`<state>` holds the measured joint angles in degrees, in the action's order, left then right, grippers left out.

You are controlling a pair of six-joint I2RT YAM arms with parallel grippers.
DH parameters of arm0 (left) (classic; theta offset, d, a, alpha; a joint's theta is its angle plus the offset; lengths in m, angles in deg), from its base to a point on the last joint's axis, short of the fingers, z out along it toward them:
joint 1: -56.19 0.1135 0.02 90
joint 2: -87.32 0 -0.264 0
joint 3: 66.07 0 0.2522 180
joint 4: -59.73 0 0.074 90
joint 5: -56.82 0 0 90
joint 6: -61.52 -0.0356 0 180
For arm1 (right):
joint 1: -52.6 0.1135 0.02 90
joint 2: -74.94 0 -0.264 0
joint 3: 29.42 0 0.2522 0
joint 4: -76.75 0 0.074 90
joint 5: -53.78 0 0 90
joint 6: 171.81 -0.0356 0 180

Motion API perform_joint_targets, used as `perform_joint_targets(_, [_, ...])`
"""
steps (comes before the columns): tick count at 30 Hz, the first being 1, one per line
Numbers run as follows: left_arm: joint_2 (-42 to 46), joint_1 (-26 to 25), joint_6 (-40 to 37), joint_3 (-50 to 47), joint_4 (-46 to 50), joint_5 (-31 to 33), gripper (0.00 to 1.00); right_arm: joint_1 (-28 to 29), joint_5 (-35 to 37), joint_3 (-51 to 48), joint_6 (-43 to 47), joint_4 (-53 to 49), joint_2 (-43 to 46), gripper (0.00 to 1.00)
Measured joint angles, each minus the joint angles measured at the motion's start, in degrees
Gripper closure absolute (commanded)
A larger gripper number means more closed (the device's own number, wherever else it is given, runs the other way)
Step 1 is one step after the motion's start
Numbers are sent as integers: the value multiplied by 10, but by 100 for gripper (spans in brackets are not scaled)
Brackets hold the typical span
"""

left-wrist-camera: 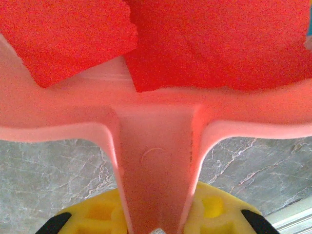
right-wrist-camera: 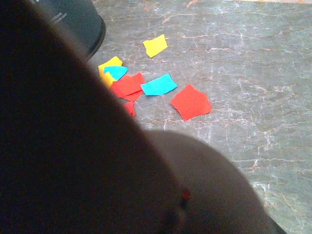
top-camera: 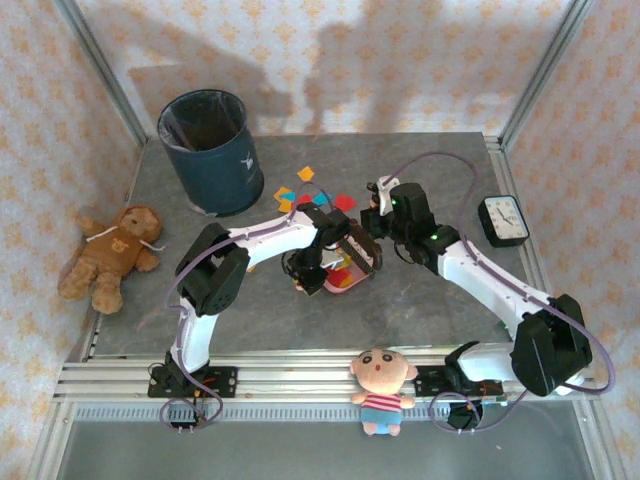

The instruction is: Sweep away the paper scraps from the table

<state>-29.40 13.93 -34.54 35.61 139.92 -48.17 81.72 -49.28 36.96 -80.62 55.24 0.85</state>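
Several paper scraps lie loose on the table (top-camera: 440, 170) near the bin: a yellow one (top-camera: 305, 173), a red one (top-camera: 345, 202), and in the right wrist view a yellow (right-wrist-camera: 155, 45), a blue (right-wrist-camera: 158, 84) and a red scrap (right-wrist-camera: 191, 101). My left gripper (top-camera: 310, 270) (left-wrist-camera: 156, 217) is shut on the handle of the pink dustpan (top-camera: 343, 278) (left-wrist-camera: 156, 161), its yellow fingers (left-wrist-camera: 214, 209) on either side. Red scraps (left-wrist-camera: 219, 44) lie inside the pan. My right gripper (top-camera: 377, 216) is shut on a brown brush (top-camera: 358, 245) right behind the pan; the brush's dark bulk (right-wrist-camera: 73, 146) hides the jaws.
A dark blue bin (top-camera: 210, 150) stands at the back left, just beyond the scraps. A teddy bear (top-camera: 110, 255) lies off the table's left edge, a black clock (top-camera: 503, 220) sits at the right, and a doll (top-camera: 382, 388) leans on the front rail.
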Motion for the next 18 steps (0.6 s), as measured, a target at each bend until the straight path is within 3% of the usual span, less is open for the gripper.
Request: perform_joint_targets(18, [21,0,2,-13,-29,0,100,2,144,-34,-45,-9,94,100])
